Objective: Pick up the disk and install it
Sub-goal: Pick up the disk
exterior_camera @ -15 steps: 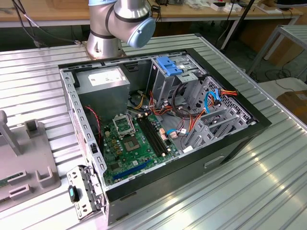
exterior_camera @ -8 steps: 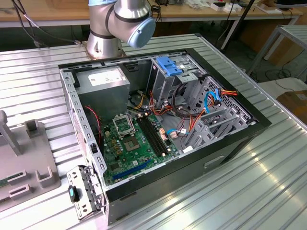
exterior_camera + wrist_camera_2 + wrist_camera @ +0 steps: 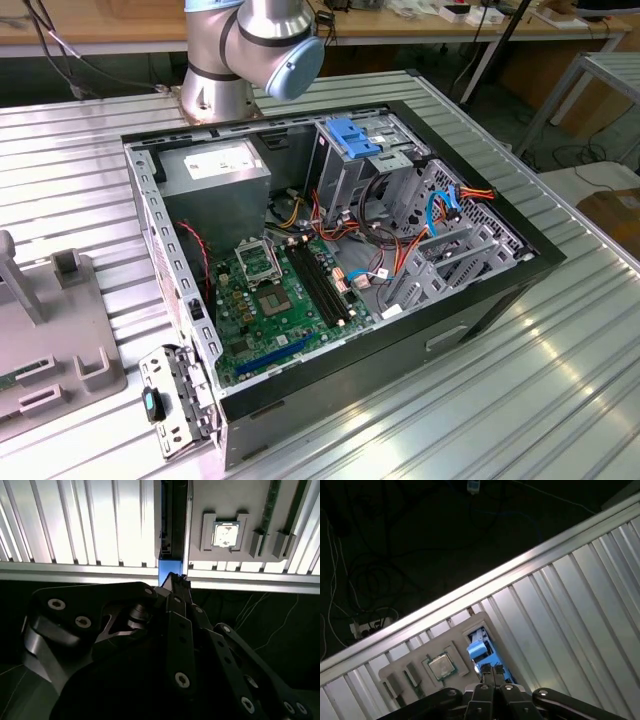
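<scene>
1. Where the grey tray [image 3: 400, 674] lies close to the rim of the ribbed metal desk [image 3: 560, 605], the disk [image 3: 480, 649] sits in a slot at one end of that tray. Its bright blue carrier shows in the first wrist view. In the second wrist view the disk [image 3: 165, 572] shows as a narrow dark strip with a blue end.
2. Pincer [image 3: 492, 672], black linkage. In both wrist views its tip lies over the disk's blue end, with blue plastic showing just beside it [image 3: 176, 580]. Whether it touches the carrier cannot be told. It stands together, but whether it is clamped on the disk cannot be told either.
3. Processor chip [image 3: 441, 666], square and silver, lies in a recess of the tray just beside the disk. The second wrist view shows it [image 3: 225, 534] between the disk and two memory sticks [image 3: 272, 505] held in further slots.
4. Computer case [image 3: 480, 300], black, lies open on the desk in the exterior view, close beside the tray at that view's left.
5. Contents of the case:
   - a green motherboard [image 3: 265, 300]
   - a grey power supply [image 3: 215, 165]
   - a metal drive cage [image 3: 345, 175] topped by a fixed blue latch [image 3: 352, 135]
   - red, orange and blue cables [image 3: 440, 215] strung between them
6. Arm base [image 3: 245, 50], silver with a pale blue cap, is mounted on the desk behind the case.
7. Floor [image 3: 420, 530], dark, lies beyond the desk's rim in the first wrist view, with loose cords on it.
</scene>
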`<state>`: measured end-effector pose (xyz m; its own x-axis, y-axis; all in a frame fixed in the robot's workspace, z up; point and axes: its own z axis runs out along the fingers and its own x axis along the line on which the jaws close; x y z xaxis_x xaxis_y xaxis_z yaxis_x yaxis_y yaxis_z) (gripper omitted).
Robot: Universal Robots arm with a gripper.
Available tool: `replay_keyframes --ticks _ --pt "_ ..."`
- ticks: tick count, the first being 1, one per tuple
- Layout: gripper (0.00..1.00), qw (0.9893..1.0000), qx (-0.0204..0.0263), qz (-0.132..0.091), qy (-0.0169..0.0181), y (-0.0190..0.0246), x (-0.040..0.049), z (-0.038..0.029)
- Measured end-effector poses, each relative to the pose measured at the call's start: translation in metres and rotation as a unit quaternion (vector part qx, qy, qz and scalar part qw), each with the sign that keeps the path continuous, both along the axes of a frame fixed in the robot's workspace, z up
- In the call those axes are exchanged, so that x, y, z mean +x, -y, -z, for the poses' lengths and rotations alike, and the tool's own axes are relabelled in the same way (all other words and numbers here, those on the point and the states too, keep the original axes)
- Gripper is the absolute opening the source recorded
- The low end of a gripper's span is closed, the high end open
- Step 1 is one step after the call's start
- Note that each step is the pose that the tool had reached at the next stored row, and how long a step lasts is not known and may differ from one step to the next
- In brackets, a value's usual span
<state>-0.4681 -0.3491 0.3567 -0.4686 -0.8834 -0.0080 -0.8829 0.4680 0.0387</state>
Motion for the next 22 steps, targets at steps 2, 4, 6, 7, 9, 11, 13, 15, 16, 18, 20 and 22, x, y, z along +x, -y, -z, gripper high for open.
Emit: replay_keyframes --ticks 2,4,6,7,9,11,13,15,16,18,20,22 --pt "0.11 0.9999 0.0 -0.014 0.0002 -0.0001 0.0 0.0" --pt "0.11 0.9997 0.0 -0.024 0.0002 -0.0001 0.0 0.0" --pt "0.11 0.9995 0.0 -0.031 0.0003 -0.0001 0.0 0.0" --pt "0.11 0.9994 0.0 -0.034 0.0003 -0.0001 0.0 0.0" --pt "0.11 0.9989 0.0 -0.047 0.0004 -0.0001 0.0 0.0" --pt "0.11 0.9982 0.0 -0.059 0.0004 -0.0003 0.0 0.0" --pt "0.11 0.9969 0.0 -0.079 0.0004 -0.0004 0.0 0.0" --pt "0.11 0.9953 0.0002 -0.097 0.0004 -0.0005 0.0 0.0" --pt "0.11 0.9947 0.0004 -0.103 0.0004 -0.0005 0.0 0.0" --pt "0.11 0.9925 0.0009 -0.122 0.0004 -0.0005 0.0 0.0" --pt "0.11 0.9909 0.001 -0.134 0.0005 -0.0005 0.0 0.0" --pt "0.11 0.9874 0.001 -0.158 0.0005 -0.0005 0.0 0.0"
